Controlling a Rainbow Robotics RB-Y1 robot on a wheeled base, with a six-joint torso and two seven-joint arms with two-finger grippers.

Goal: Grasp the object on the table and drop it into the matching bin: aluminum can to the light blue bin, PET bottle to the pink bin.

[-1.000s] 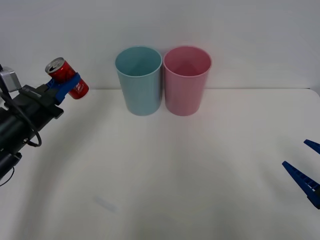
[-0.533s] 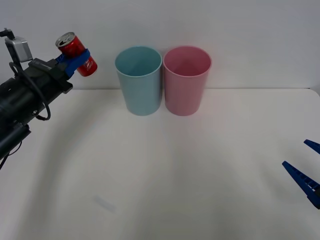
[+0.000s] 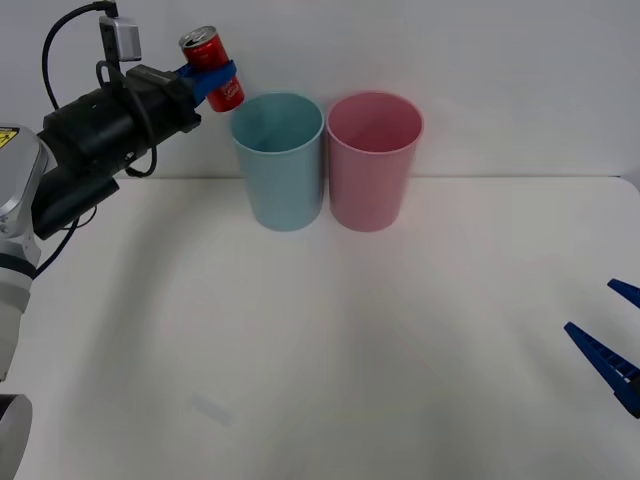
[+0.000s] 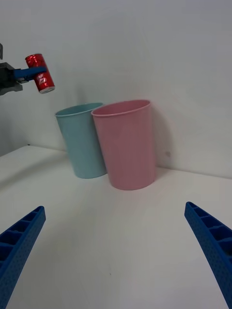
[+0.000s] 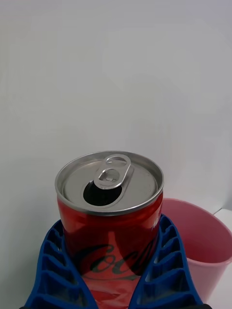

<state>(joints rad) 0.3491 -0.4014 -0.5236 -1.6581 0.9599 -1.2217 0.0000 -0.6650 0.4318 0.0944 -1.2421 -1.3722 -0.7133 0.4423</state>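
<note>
A: Can [image 3: 212,68] status? Where's it at?
B: Clamped in left gripper [image 3: 210,76], held in air just left of light blue bin [image 3: 278,160] rim. Carry step, I'd say.
A: Next?
B: Prob. shift over the opening, then release. Right gripper [image 3: 612,350] spread wide, parked well above table [image 3: 330,340].

A glossy red metal skin and a brushed silver lid with an opened pull-tab mouth are shown by the aluminum can [image 5: 110,217], which is clamped between the ribbed, matt blue plastic fingers of the left gripper [image 3: 212,77]. Smooth plastic with a soft sheen is seen on the light blue bin [image 3: 279,165] and the pink bin [image 3: 372,165]. The table [image 3: 400,350] is finished in plain matt white.
</note>
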